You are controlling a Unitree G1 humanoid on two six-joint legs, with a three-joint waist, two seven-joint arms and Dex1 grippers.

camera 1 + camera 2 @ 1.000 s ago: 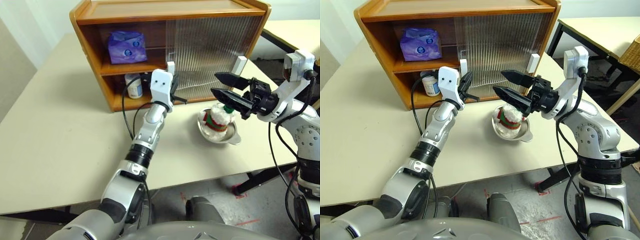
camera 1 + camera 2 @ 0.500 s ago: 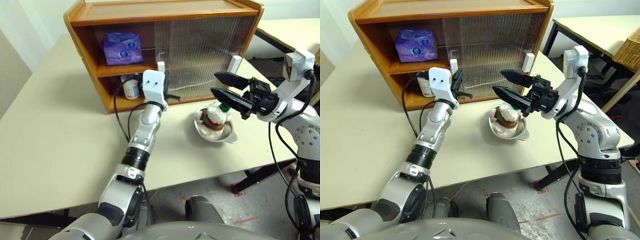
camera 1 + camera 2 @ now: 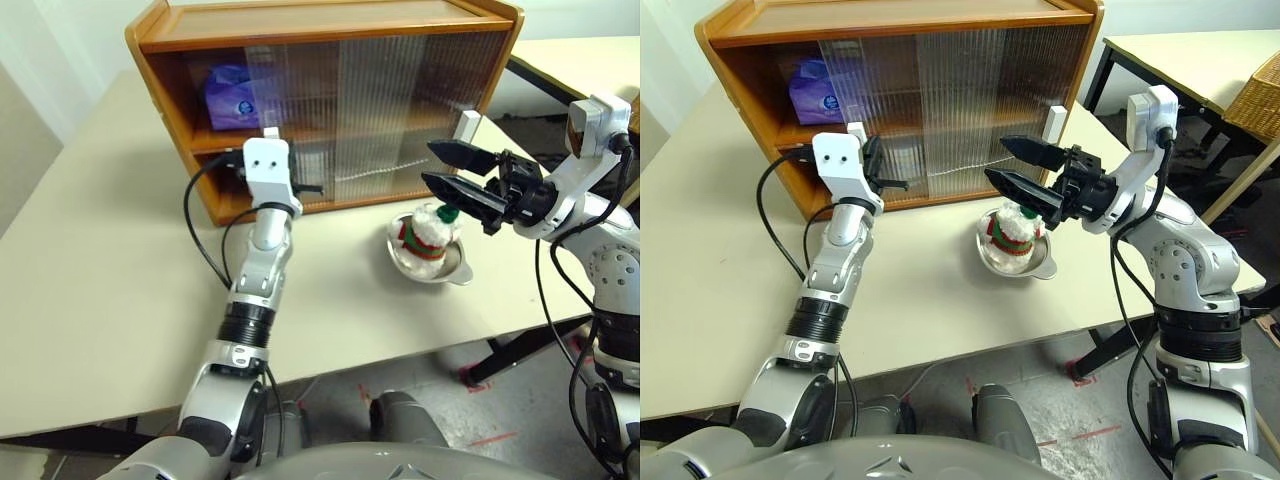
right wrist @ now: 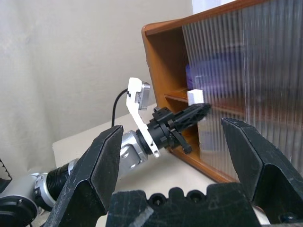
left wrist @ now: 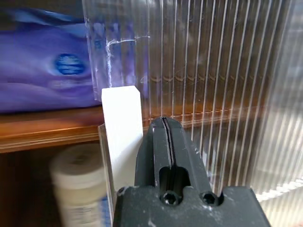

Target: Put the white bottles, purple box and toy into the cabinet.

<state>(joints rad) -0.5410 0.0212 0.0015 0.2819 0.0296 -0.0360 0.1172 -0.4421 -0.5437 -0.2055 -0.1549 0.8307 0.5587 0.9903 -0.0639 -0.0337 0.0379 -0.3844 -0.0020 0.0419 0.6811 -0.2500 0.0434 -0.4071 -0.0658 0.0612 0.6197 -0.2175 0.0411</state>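
L gripper point(image 5: 163, 142) clenched, empty, tips against white door handle point(image 5: 122, 124) of cabinet point(image 3: 330, 22). R gripper point(image 3: 452, 168) spread wide, holding nothing, above toy point(image 3: 428, 232) in metal dish point(image 3: 452, 270).

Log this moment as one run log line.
left gripper: shut, at door handle | right gripper: open above toy | toy in dish
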